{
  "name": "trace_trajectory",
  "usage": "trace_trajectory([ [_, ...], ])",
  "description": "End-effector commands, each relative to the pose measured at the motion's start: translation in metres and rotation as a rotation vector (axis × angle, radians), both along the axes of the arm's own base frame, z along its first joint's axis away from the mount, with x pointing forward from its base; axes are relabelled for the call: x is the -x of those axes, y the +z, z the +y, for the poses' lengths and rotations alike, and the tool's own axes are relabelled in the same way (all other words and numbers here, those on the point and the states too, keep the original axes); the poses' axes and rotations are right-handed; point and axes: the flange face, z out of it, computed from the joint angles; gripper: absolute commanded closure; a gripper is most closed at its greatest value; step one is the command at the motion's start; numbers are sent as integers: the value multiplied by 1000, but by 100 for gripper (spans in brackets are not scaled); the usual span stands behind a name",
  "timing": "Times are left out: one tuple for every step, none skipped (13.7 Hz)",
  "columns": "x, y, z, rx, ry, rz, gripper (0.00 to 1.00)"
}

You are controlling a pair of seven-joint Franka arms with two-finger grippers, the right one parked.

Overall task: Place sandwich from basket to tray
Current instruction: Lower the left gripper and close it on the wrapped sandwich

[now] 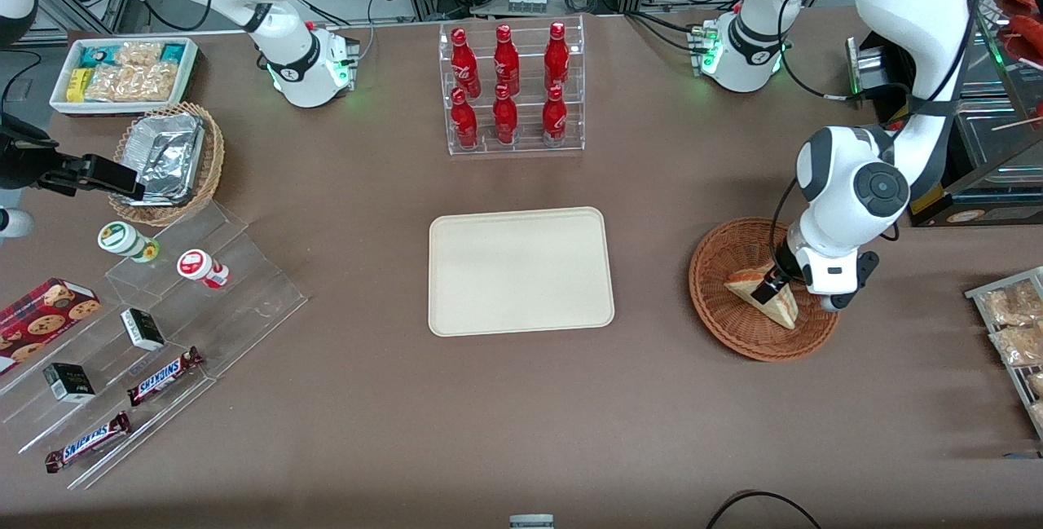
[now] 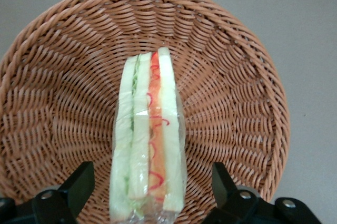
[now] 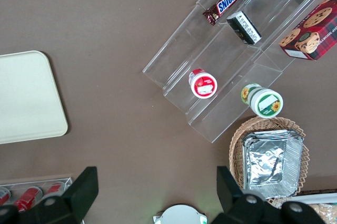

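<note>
Straddling film-wrapped triangular sandwich (image 2: 148,139) in round woven wicker basket (image 2: 231,66): tool (image 2: 150,192), black fingers spread, not touching.

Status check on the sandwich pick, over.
Gripper open, over the basket, fingers straddling the sandwich. Sandwich not yet gripped. Tray bare, nothing in the way.

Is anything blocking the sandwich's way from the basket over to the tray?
Nothing visible does. The gripper is open, its fingers on either side of the sandwich in the basket. Only bare table lies between the basket and the tray, which holds nothing.
</note>
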Motion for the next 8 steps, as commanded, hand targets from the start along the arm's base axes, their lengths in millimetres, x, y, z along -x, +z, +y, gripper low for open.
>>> trace_trajectory([
  [-3, -8, -5, 0, 32, -13, 54],
  [-4, -8, -7, 1, 32, -15, 80],
  [-4, -8, -8, 1, 29, -15, 97],
  [-4, -7, -8, 1, 29, -16, 100],
  [-4, -6, -7, 0, 31, -16, 100],
  [-5, -4, -9, 1, 31, -21, 100],
  [-5, 2, -9, 0, 34, -25, 100],
  [-5, 17, -9, -1, 34, -38, 100],
])
